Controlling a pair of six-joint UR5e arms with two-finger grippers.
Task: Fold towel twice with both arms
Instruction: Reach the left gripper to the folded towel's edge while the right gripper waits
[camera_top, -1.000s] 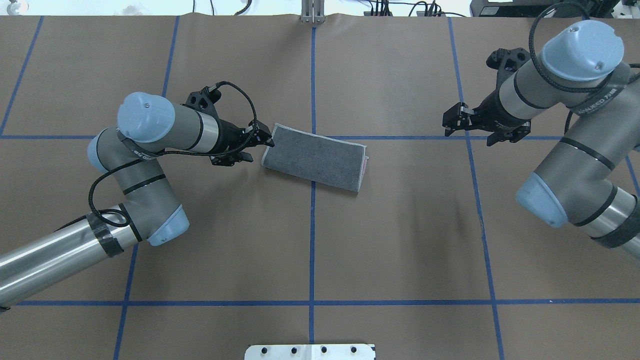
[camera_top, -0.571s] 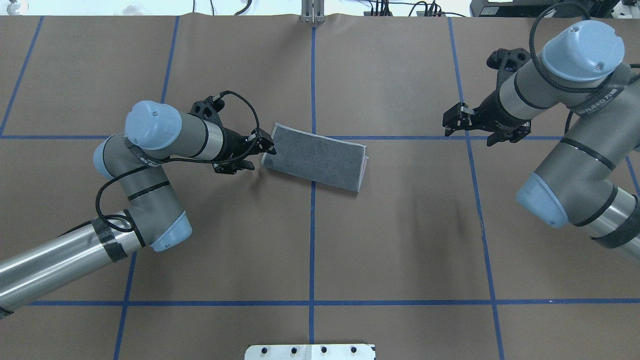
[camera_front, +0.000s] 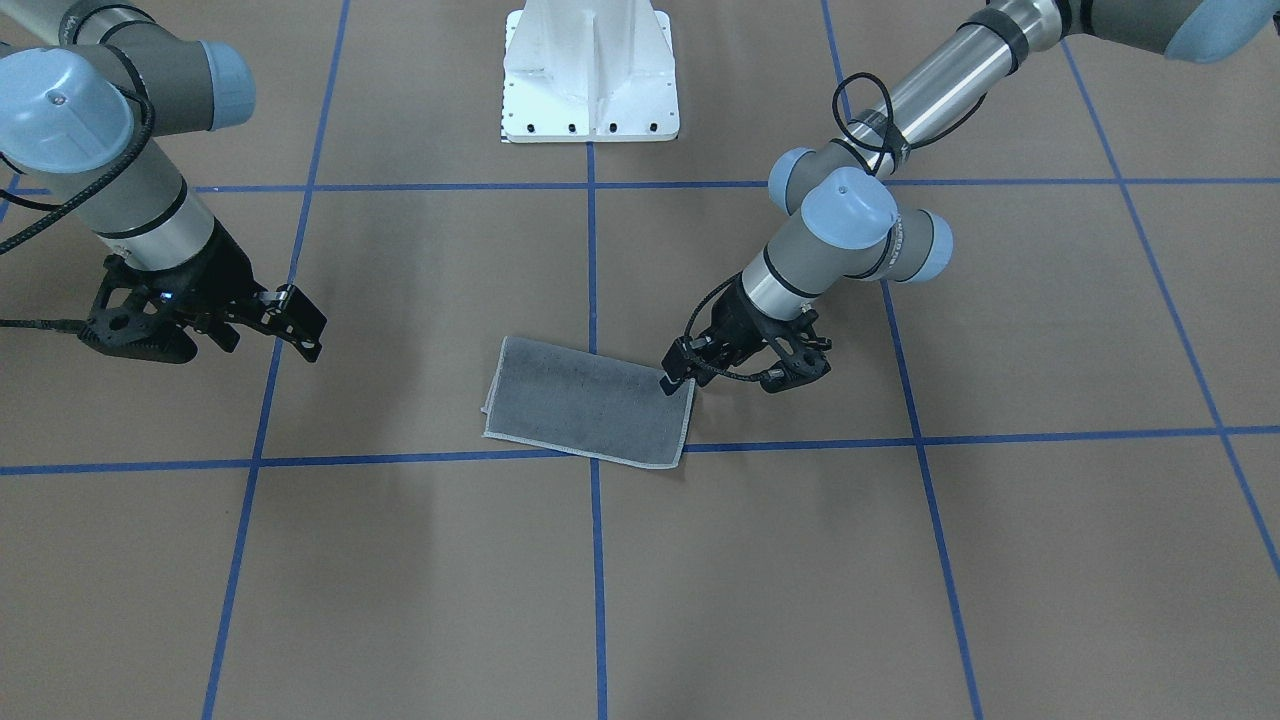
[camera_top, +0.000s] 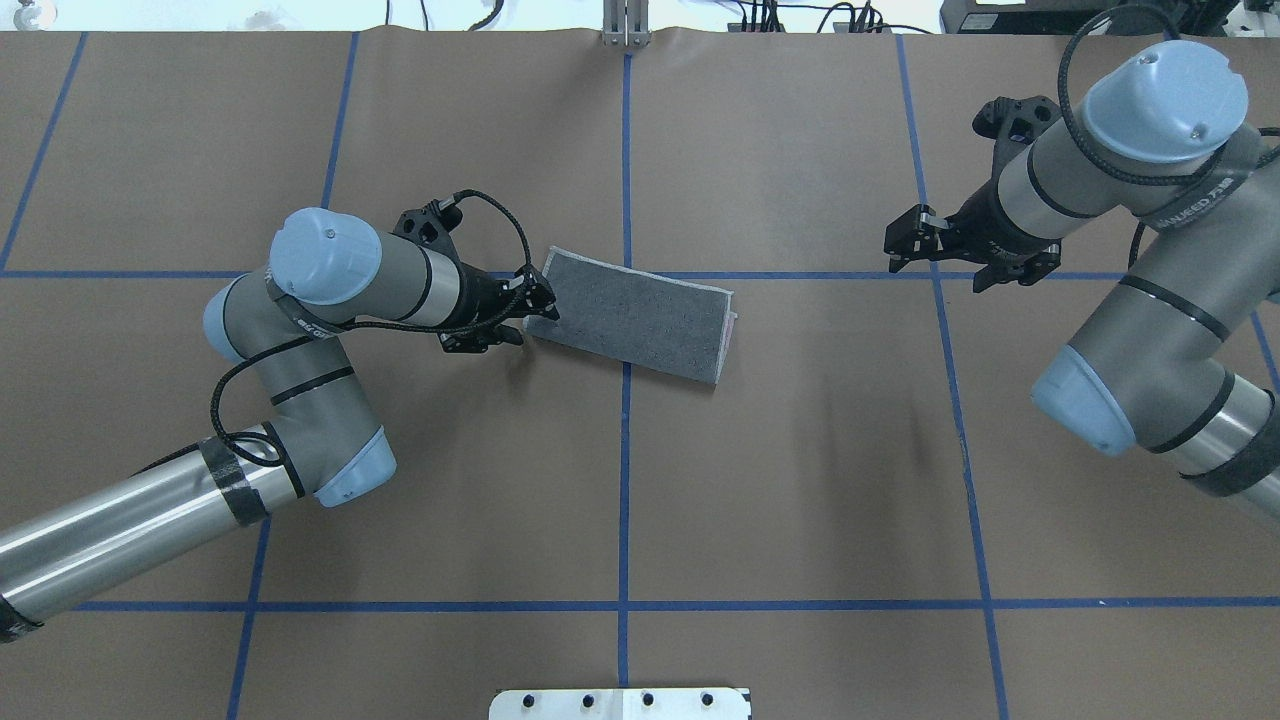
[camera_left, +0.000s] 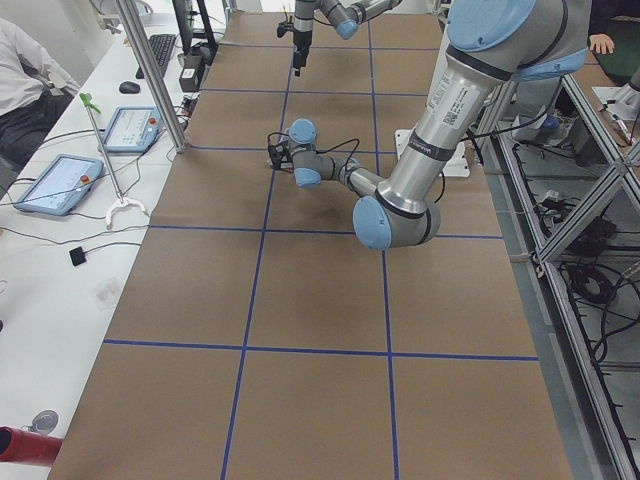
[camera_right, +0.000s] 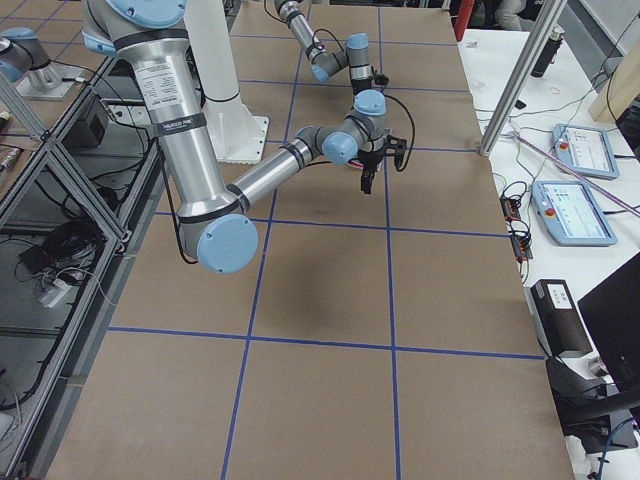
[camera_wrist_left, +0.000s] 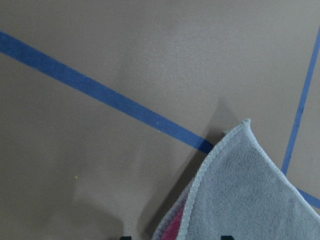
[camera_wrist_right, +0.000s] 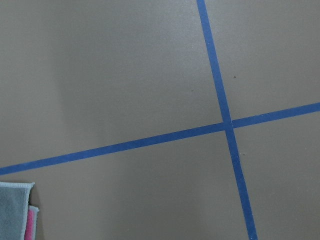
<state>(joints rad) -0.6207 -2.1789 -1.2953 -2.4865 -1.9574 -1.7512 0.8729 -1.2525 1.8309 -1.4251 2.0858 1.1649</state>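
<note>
No text is reading clearly anywhere. White lettering is showing on the black band (camera_top: 1195, 205) of the right arm (camera_top: 1120, 300), just below its light blue joint cap (camera_top: 1165, 95) — too blurred to make out — and dark print is running along the left arm (camera_left: 452, 100), too small to read.

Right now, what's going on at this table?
Two robot arms are folding a small towel on a brown table. The towel lies folded once into a strip, grey side up, with a bit of pink peeking out underneath. The left hand is down at a corner of one short end; whether it has closed on the cloth I cannot tell. The right hand hangs open off to the side, clear of the towel. The second fold is not yet done.
</note>
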